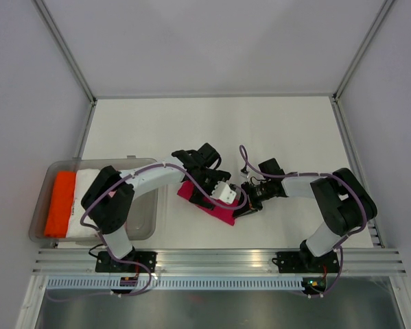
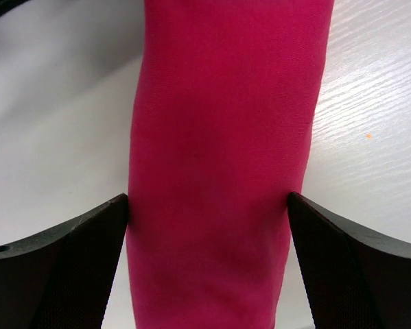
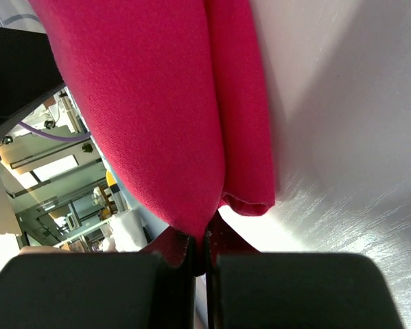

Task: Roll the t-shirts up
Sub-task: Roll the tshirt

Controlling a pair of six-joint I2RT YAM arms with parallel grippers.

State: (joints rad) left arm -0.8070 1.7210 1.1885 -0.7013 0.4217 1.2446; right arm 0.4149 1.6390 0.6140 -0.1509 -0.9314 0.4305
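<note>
Right wrist view shows jaws pinching the magenta t-shirt (image 3: 164, 103) edge; left jaws spread astride it should keep the roll tight.

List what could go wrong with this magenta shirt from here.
1. The right gripper pinches only a thin edge of the magenta t-shirt; the cloth may slip free.
2. The left gripper straddles the folded shirt with jaws open, so pulling from the right could drag or unfold it.
</note>
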